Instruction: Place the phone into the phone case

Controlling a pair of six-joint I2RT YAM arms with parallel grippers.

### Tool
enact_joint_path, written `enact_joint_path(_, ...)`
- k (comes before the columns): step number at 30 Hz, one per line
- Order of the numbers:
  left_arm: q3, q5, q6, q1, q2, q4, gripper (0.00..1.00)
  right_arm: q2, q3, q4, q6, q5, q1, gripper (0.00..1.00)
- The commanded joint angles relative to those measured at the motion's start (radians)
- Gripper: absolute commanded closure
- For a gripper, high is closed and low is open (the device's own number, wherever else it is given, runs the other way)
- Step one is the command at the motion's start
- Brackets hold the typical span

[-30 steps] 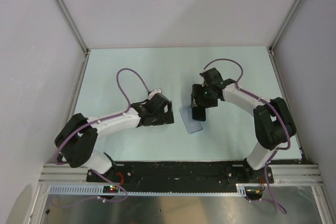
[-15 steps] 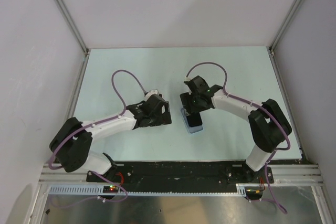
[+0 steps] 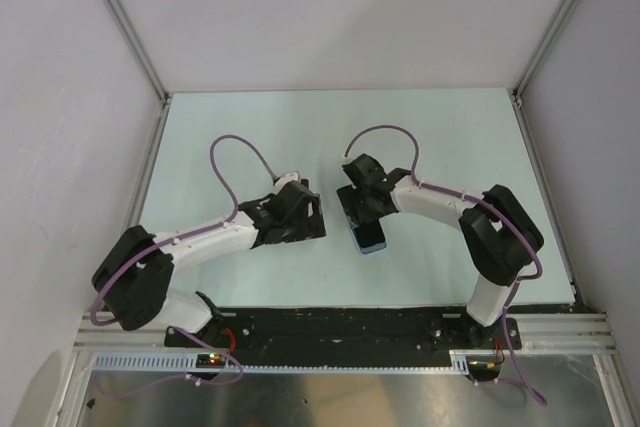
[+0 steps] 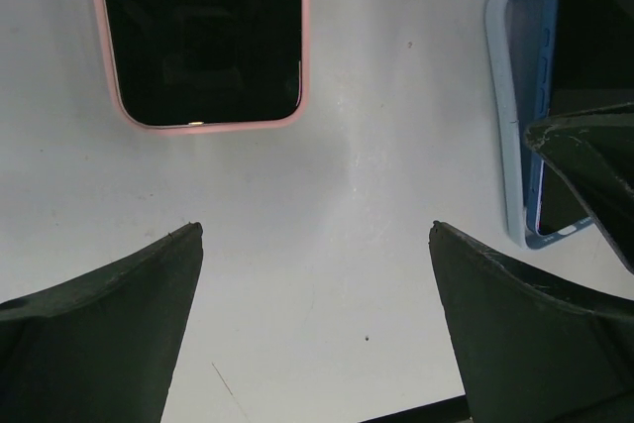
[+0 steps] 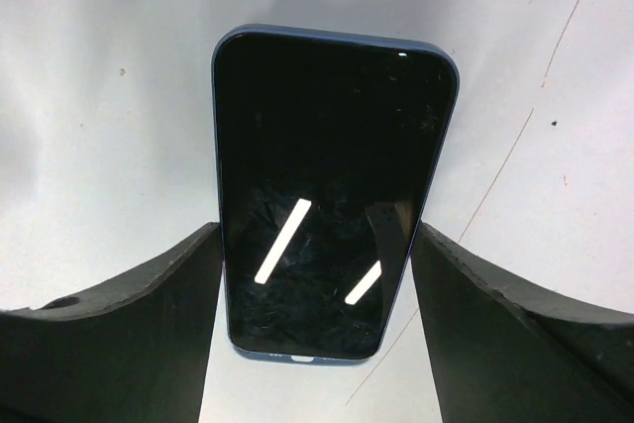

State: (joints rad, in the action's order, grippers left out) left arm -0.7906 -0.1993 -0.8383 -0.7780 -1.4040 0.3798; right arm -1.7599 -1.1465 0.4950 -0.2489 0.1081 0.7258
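Note:
The phone (image 5: 332, 195), dark blue with a black screen, lies lengthwise between my right gripper's fingers, which touch both of its long sides. My right gripper (image 3: 362, 209) (image 5: 315, 237) is shut on it near its middle. The light blue phone case (image 4: 510, 116) lies on the table under the phone (image 4: 584, 56), which sits tilted in it, with the case's left wall showing. In the top view the phone (image 3: 368, 234) covers the case, and only the near edge of the case (image 3: 375, 250) shows. My left gripper (image 3: 296, 219) (image 4: 315, 232) is open and empty over bare table, left of the case.
A second phone in a pink case (image 4: 203, 37) lies screen up just beyond my left gripper. The pale table (image 3: 250, 127) has enclosure walls at the back and both sides. A black rail (image 3: 330, 322) runs along the near edge.
My right gripper has moved left and down with the phone, from tilted above the case to lying on it. My left arm has shifted only slightly.

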Motion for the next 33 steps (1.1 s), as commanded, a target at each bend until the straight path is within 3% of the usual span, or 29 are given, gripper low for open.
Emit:
enact_joint_path(1,0.015,-0.029,-0.015,0.006,0.04,-0.016,0.01,-0.001,-0.019,-0.044,-0.005,0.049,0.021,0.46)
enact_joint_path(14,0.014,-0.029,-0.013,0.005,0.034,-0.016,0.01,0.009,0.017,-0.021,-0.032,0.093,0.044,0.45)
enact_joint_path(33,-0.013,-0.021,-0.012,0.005,0.015,-0.015,0.01,0.114,0.087,-0.052,-0.037,0.015,0.033,0.16)
